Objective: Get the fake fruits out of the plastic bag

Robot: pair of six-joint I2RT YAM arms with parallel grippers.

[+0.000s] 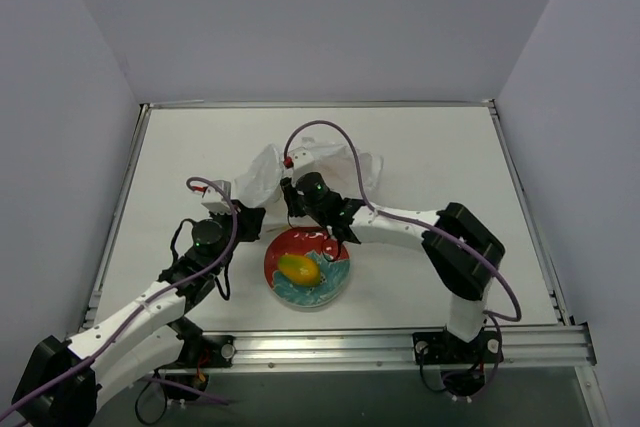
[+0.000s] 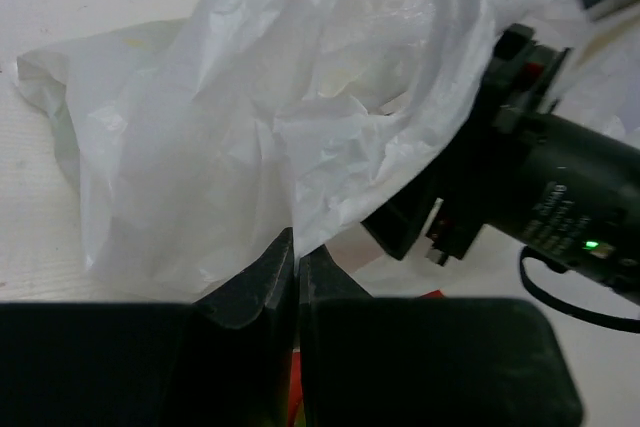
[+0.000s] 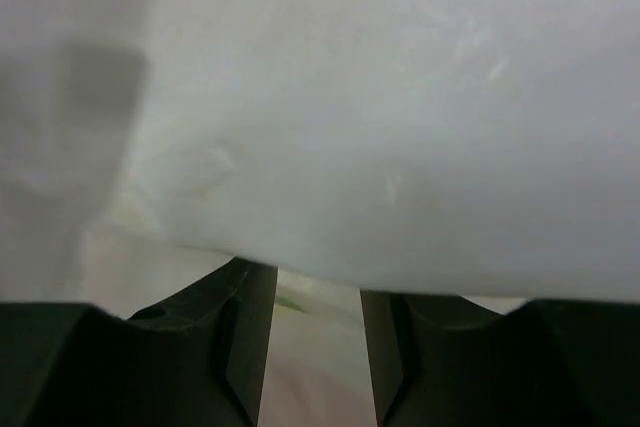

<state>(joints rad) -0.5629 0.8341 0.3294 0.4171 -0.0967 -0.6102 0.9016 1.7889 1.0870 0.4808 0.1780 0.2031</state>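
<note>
**Desk:** What lies where on the white surface (image 1: pixel 430 147)?

**Photographer:** From above, a thin translucent white plastic bag (image 1: pixel 262 175) sits crumpled near mid-surface. It is at 12 o'clock from a round red and teal floral plate (image 1: pixel 332 285). An oval yellow-orange-green fake mango (image 1: pixel 299 269) rests on the plate, just left of its centre, outside the bag.

**Desk:** The left claw?

**Photographer:** The left claw (image 1: pixel 252 219) hangs at 10 o'clock from the plate, by the bag's near-left edge. Its wrist camera shows the claw (image 2: pixel 298 252) pressed fully together, tips touching the lower hem of the wrinkled bag (image 2: pixel 250 127). Whether a fold is nipped between them, I cannot tell.

**Desk:** And the right?

**Photographer:** The right arm (image 1: pixel 400 222) reaches in from 4 o'clock. The right claw (image 1: pixel 291 194) is at the bag's near edge, at 12 o'clock from the plate, below a looping purple cable (image 1: pixel 340 132). In its own camera the claw (image 3: pixel 312 282) is narrowly parted, with a slim gap between the two black fingers (image 3: pixel 245 337). The bag (image 3: pixel 400 97) drapes across almost the whole view, close over the tips. A green patch (image 3: pixel 290 300) shows in the gap. I cannot make out what it is, or whether anything is gripped.

**Desk:** Other fruits?

**Photographer:** Only the mango shows plainly. A faint yellowish tint (image 2: pixel 340 77) shows through the film in the left wrist view, its shape unreadable.
</note>
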